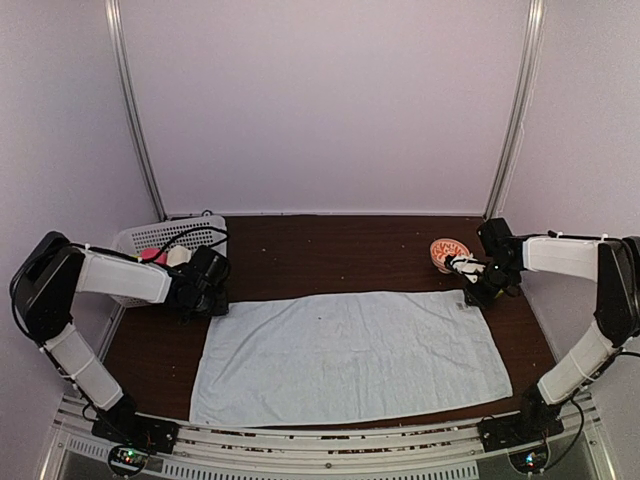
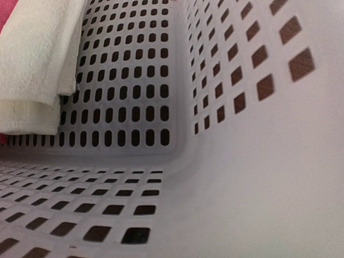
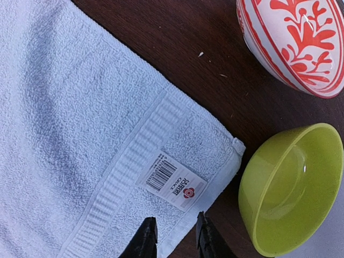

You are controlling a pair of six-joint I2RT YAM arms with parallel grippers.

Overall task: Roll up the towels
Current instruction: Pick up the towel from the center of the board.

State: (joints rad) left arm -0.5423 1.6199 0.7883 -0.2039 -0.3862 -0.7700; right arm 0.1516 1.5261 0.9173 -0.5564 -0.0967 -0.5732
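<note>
A pale blue towel [image 1: 350,350] lies spread flat across the middle of the table. In the right wrist view its far right corner [image 3: 80,134] carries a barcode label [image 3: 174,180]. My right gripper [image 3: 174,236] is open just above that corner's hem, one finger over the cloth and one past its edge; the top view shows this gripper [image 1: 478,292] at the towel's corner. A folded cream-white towel [image 2: 32,64] rests inside the basket. My left gripper [image 1: 205,275] is at the basket's right end. Its fingers do not show in its own wrist view.
A white perforated basket [image 1: 145,238] stands at the back left; its walls [image 2: 269,161] fill the left wrist view, with something pink [image 2: 6,16] beside the cream towel. A red-and-white bowl [image 1: 449,252] and a green bowl [image 3: 290,188] sit close to the towel's far right corner.
</note>
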